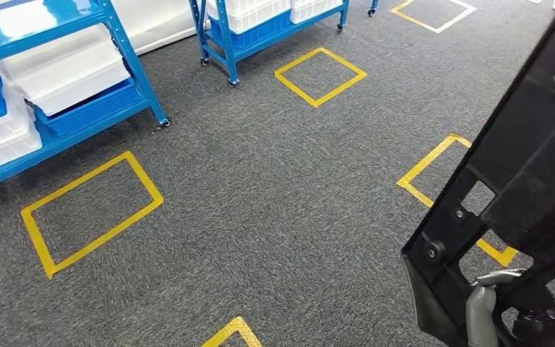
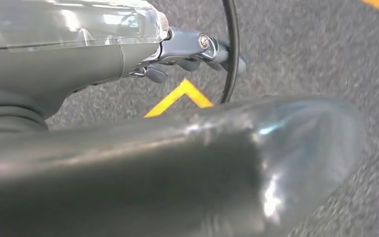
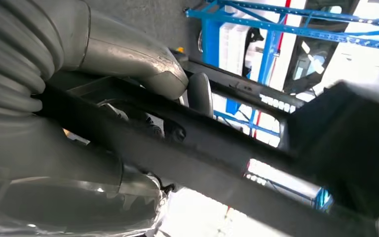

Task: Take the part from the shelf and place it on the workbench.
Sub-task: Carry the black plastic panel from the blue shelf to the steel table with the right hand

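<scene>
Gripping the black part (image 1: 527,166) near its lower end, right hand (image 1: 491,307) clamped around it.

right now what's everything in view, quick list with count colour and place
part: one, black plastic frame, long, held up at the right of the head view
shelving racks: two on casters, blue, far left and top centre
bins: several, white and blue, on the rack shelves
tape squares: five, some cut off by the frame, yellow, marked on the floor
carpet: grey, across the floor
right robot hand: one, grey, grips the part
left robot hand: one, grey, hanging over the carpet, nothing seen in it
</scene>
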